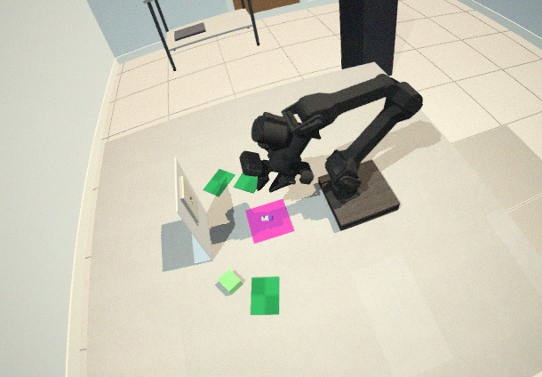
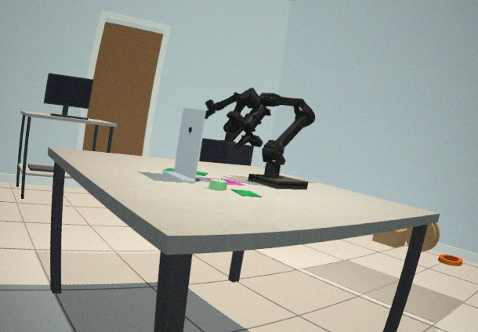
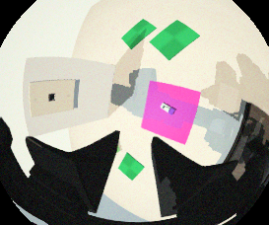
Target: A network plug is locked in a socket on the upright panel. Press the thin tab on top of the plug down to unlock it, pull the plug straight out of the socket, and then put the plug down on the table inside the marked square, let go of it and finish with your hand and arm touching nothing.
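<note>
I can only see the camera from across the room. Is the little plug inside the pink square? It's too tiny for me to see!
Observer: Yes. In the top view the plug lies inside the pink square, close to its middle.
Operator: Is the gripper holding anything?
Observer: No. The wrist view shows the gripper open, with only table and a green patch showing between its fingers. The plug sits ahead of them, not between them.

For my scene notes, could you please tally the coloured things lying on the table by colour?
Dark green flat patches: 3
Light green block: 1
Magenta marked square: 1
White plug on the square: 1
Total: 6
</note>
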You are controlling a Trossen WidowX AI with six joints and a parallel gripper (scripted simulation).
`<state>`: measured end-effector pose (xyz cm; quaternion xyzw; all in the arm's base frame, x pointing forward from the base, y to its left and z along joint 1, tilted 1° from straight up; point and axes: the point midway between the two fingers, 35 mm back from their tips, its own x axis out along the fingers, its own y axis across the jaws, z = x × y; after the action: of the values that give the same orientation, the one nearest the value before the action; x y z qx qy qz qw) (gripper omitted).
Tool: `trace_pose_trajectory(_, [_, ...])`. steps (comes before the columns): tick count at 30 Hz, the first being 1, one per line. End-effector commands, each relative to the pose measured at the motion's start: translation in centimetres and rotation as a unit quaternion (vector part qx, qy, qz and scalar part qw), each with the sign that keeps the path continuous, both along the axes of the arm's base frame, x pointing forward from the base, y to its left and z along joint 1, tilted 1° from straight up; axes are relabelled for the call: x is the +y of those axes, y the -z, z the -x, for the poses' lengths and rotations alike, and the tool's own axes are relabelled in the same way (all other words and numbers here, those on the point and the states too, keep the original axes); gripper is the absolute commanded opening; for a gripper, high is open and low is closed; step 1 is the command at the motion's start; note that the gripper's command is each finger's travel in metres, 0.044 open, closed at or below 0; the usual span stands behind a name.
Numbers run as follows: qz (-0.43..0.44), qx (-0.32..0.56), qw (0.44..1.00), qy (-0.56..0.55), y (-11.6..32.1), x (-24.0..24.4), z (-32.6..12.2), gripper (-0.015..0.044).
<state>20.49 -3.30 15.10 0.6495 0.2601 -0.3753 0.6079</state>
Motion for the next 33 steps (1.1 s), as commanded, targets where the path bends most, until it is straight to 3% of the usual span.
trace_pose_trajectory(1, [0.000, 0.004, 1.000, 0.003, -1.1, 0.0, -0.1, 0.0156])
trace_pose_trajectory(27, [0.000, 0.000, 1.000, 0.004, -8.0, 0.2, 0.5, 0.0156])
trace_pose_trajectory(33, [0.000, 0.000, 1.000, 0.004, -8.0, 0.2, 0.5, 0.0314])
